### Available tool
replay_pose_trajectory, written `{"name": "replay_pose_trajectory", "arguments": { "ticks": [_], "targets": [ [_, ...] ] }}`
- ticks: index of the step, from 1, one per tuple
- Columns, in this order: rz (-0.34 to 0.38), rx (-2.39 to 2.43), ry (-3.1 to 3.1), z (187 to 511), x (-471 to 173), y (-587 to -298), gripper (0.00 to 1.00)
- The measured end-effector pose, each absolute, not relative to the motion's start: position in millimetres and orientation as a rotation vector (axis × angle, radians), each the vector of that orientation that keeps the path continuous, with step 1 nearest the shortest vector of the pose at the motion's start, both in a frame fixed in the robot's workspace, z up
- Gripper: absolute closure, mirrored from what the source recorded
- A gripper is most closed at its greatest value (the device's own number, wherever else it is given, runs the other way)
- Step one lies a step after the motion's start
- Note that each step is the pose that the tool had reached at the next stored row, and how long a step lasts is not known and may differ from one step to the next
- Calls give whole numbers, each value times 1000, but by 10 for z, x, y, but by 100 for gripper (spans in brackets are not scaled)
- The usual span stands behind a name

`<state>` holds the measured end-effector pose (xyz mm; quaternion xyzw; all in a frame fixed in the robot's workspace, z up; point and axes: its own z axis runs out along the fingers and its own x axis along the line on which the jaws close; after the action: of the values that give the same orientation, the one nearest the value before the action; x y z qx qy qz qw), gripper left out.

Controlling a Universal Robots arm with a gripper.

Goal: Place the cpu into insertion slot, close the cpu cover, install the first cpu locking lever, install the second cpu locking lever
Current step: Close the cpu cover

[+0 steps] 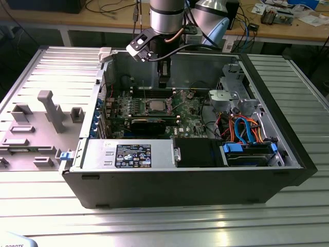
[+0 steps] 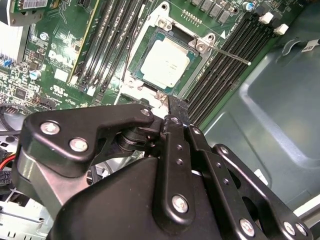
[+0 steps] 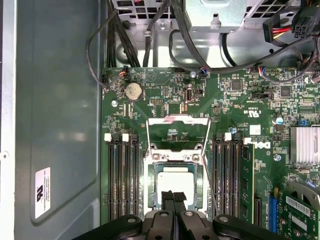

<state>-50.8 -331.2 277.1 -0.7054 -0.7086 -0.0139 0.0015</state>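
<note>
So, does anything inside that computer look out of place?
Yes: the thin silvery metal frame cover is flipped open, leaving the square silvery-grey chip uncovered, and a thin wire lever sticks out, apparently unlatched.

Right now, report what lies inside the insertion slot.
The cpu lies inside the insertion slot, silvery top up. The end effector covers one edge; whatever lies beneath the cpu is hidden.

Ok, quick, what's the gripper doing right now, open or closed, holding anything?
Gripper: closed, nothing between its fingers, close to the cpu seated in the insertion slot.
</note>
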Motion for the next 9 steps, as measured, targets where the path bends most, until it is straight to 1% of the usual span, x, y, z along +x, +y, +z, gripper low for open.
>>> {"name": "replay_pose_trajectory", "arguments": {
  "ticks": [9],
  "targets": [
    [-44, -2214, -2224, 2771, -487, -3312, 89]
  ]
}}
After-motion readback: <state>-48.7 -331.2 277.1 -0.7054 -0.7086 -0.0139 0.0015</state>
